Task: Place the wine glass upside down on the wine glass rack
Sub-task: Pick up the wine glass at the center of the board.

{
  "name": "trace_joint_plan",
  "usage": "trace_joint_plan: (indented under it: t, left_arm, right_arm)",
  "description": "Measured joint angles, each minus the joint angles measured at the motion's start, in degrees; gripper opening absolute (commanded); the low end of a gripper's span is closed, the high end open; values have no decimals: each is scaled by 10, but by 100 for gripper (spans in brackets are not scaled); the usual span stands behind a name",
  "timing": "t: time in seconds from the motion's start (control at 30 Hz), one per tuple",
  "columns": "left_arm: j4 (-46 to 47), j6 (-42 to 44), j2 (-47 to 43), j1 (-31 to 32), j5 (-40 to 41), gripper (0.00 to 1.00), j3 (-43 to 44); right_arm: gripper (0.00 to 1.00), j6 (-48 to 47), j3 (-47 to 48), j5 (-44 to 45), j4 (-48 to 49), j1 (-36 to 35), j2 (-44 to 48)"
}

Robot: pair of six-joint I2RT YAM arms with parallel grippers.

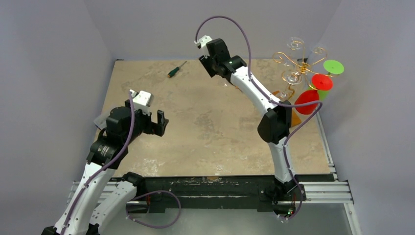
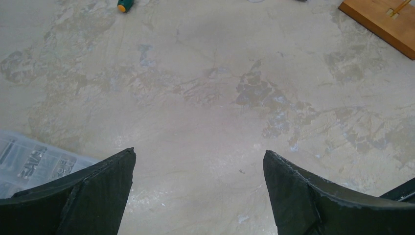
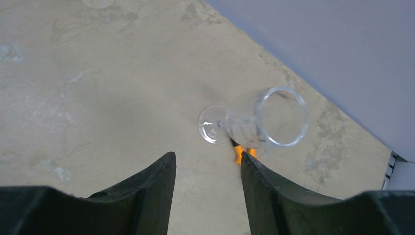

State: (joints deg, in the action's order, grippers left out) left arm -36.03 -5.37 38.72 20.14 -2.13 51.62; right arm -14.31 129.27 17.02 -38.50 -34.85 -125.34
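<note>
A clear wine glass (image 3: pixel 254 122) stands upright on the table close to the back wall, foot down and open bowl up. My right gripper (image 3: pixel 208 159) is open and empty, hovering just short of the glass; in the top view it (image 1: pixel 209 67) is at the far middle. The wine glass rack (image 1: pixel 298 61) stands at the far right, gold wire arms holding clear, red and green glasses; its wooden base (image 2: pixel 386 24) shows in the left wrist view. My left gripper (image 1: pixel 161 122) is open and empty over bare table (image 2: pixel 199 154).
A green-handled screwdriver (image 1: pixel 176 70) lies at the far left-middle, also in the left wrist view (image 2: pixel 125 5). A clear plastic packet (image 2: pixel 34 164) lies by the left gripper. A small orange thing (image 3: pixel 243 152) shows behind the glass. Walls close in at the back and sides.
</note>
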Motion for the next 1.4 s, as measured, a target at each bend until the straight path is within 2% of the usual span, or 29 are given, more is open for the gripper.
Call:
trace_joint_plan:
  t: [0.27,0.77,1.1,1.4]
  left_arm:
    - [4,-1,11,-8,-21,98,0]
    - [8,-2,15,-10,-27,98,0]
    - [8,-2,18,-13,-31,98,0]
    - [8,-2,18,-14,-33,98,0]
  right_arm:
    - [43,32,24,7,5,53,-3]
    - [32,39,56,9,30,61,-75]
    - [29,38,66,1,34,67,-79]
    - [19,38,75,-1,37,68,-92]
